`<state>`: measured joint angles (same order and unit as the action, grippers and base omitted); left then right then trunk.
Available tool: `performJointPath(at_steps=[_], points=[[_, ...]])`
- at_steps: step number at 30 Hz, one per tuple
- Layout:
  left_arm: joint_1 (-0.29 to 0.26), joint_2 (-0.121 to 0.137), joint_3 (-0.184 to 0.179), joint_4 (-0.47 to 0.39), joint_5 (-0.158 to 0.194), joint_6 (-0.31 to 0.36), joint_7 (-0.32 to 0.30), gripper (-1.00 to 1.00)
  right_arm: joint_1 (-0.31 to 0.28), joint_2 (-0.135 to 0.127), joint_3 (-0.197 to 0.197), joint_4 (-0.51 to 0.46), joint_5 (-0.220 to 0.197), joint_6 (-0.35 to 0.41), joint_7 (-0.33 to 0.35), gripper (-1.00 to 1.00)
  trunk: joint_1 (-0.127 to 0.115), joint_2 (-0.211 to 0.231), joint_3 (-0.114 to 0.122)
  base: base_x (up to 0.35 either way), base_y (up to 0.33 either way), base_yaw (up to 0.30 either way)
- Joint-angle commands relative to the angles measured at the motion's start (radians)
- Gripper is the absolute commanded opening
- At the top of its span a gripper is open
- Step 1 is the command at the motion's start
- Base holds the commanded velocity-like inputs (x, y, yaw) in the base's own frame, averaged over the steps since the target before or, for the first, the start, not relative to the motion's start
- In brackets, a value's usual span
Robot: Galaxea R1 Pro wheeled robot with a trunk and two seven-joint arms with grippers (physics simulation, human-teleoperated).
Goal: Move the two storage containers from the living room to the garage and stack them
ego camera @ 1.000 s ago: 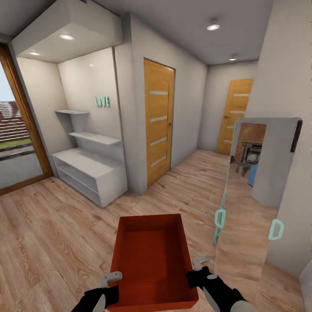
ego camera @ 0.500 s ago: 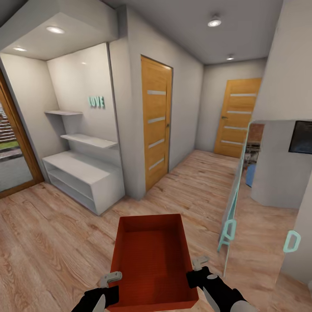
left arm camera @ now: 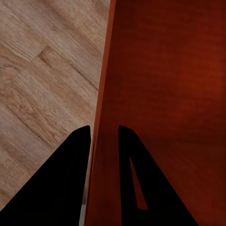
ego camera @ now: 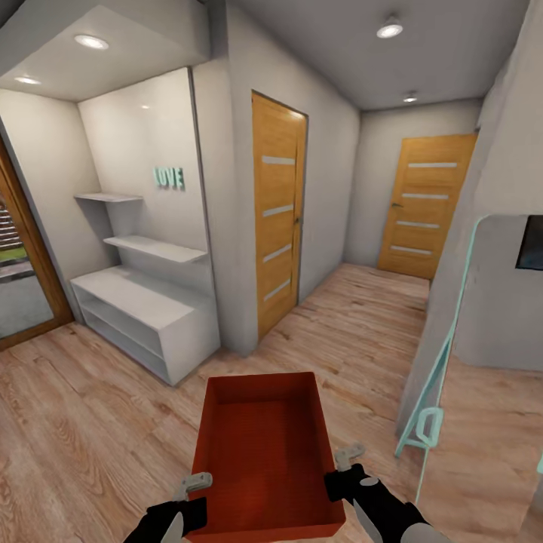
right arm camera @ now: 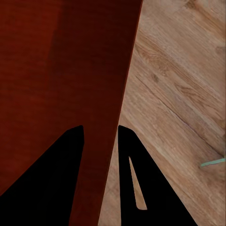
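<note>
Both arms reach forward low in the head view, black forearms angled inward. The left claw (ego camera: 197, 483) pinches the left wall of the red-orange storage container (ego camera: 264, 452) near its near corner, and the right claw (ego camera: 343, 460) pinches the right wall. In each wrist view, 2 dark fingers (left arm camera: 70, 179) (right arm camera: 136, 179) straddle a thin wall, 1 inside and 1 outside.
</note>
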<state>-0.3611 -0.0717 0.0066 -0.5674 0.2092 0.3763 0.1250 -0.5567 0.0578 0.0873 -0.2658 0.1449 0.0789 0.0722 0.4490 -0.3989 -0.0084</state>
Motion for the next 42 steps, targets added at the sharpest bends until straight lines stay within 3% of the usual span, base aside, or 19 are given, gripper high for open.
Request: performJointPath(at_steps=[1,42], points=[[0.000,-0.001,0.001,-0.003,-0.023,-0.011,0.012,-1.00,0.000,0.036,-0.012,0.000,0.002,0.006,0.032,-1.00,0.001,-0.001,-0.001,0.317,0.010,0.000],[0.001,-0.001,0.001,-0.003,-0.023,-0.011,0.012,-1.00,0.000,0.036,-0.012,0.000,0.002,0.006,0.032,-1.00,0.001,-0.001,-0.001,0.323,0.006,-0.010]])
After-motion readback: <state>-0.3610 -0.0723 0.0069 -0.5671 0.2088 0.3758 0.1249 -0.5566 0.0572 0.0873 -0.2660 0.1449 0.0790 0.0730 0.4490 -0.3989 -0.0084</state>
